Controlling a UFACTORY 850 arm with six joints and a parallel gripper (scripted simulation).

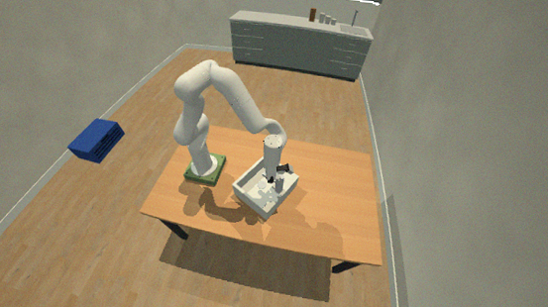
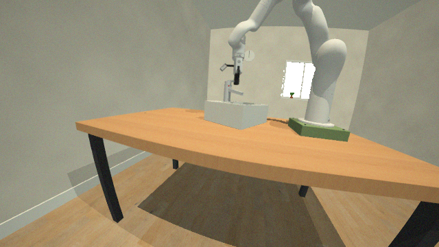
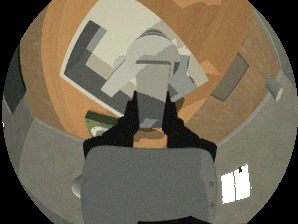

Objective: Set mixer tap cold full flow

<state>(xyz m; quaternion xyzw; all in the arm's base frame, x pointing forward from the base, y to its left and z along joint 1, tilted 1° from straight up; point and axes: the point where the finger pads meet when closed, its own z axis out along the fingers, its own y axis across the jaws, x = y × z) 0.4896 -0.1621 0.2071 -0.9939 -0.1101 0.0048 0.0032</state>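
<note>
The grey mixer tap (image 2: 227,90) stands at the back of a white sink basin (image 2: 236,114) on the wooden table. A red dot (image 2: 228,84) shows on its body; I see no blue dot. My gripper (image 2: 236,79) hangs straight down over the tap and is shut on the tap's lever (image 3: 152,92), a grey bar between the black fingers in the wrist view. In the overhead view the gripper (image 1: 270,177) is over the basin (image 1: 265,188), and the arm hides most of the tap. I cannot tell the lever's angle.
The arm's green base plate (image 1: 205,168) sits on the table left of the basin. A blue crate (image 1: 96,139) lies on the floor at the left. A kitchen counter (image 1: 300,43) stands at the far wall.
</note>
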